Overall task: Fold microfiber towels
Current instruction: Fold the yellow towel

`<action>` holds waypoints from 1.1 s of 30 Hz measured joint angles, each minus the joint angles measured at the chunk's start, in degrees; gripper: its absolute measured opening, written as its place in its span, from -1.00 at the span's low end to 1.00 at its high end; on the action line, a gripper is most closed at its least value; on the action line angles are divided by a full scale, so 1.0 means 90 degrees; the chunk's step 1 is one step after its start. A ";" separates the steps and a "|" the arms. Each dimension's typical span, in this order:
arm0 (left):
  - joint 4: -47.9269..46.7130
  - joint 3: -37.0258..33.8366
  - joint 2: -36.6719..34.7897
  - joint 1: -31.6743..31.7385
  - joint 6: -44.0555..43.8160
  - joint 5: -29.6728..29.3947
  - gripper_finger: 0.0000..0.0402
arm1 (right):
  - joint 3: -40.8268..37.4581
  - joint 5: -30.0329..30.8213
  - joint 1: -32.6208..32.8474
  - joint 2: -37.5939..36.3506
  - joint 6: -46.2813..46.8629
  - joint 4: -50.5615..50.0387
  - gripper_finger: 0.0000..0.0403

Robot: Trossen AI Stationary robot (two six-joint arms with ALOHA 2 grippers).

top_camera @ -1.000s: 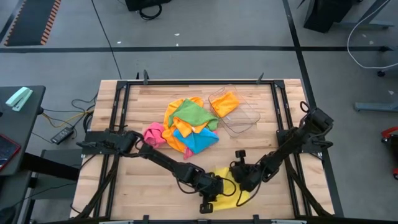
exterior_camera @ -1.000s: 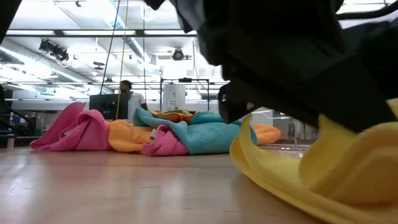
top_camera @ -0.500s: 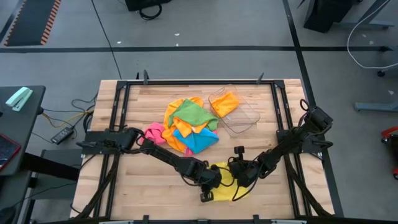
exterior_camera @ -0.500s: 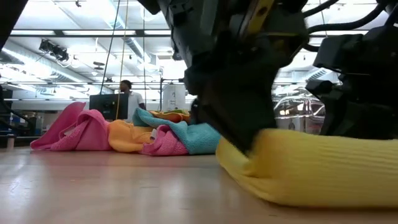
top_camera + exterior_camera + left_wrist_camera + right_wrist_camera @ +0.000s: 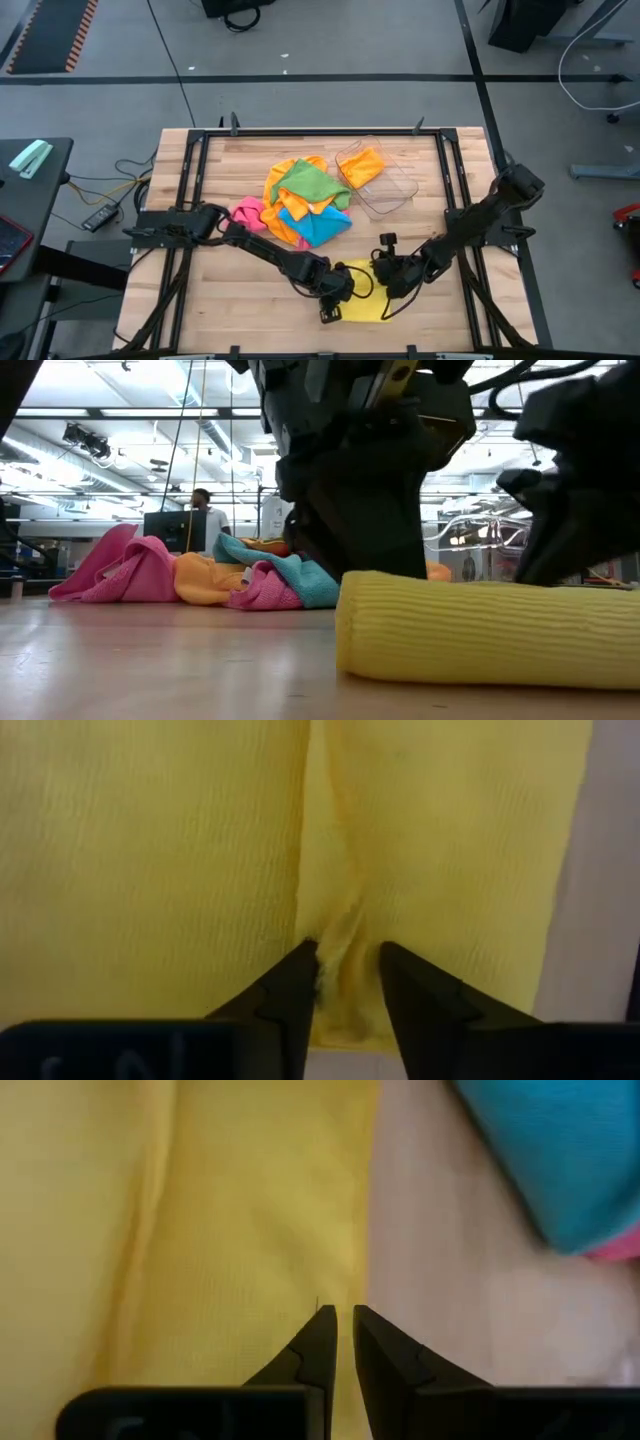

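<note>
Since before, yellow towel (image 5: 365,298) flatter, both hands (image 5: 340,288) (image 5: 392,277) on it.

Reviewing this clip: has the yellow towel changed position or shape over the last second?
Yes. In the high view the yellow towel has been drawn in from its spread toward the bottom table frame rail and now lies flatter and more compact between both grippers.

I see yellow towel (image 5: 180,870): soft ribbed cloth, matt, fine woven lines. Piled towels (image 5: 300,205): fuzzy matt cloth. Desk (image 5: 220,300): pale wood planks, smooth, slight sheen. Tray (image 5: 395,190): clear glossy plastic. My left hand (image 5: 342,982) fingers: dark matt plastic.
</note>
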 joint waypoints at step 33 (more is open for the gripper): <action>-0.0670 0.0005 -0.0677 0.0276 0.0505 0.0274 -0.38 | -0.1178 -0.0956 -0.0090 -0.0905 0.3446 0.0511 0.22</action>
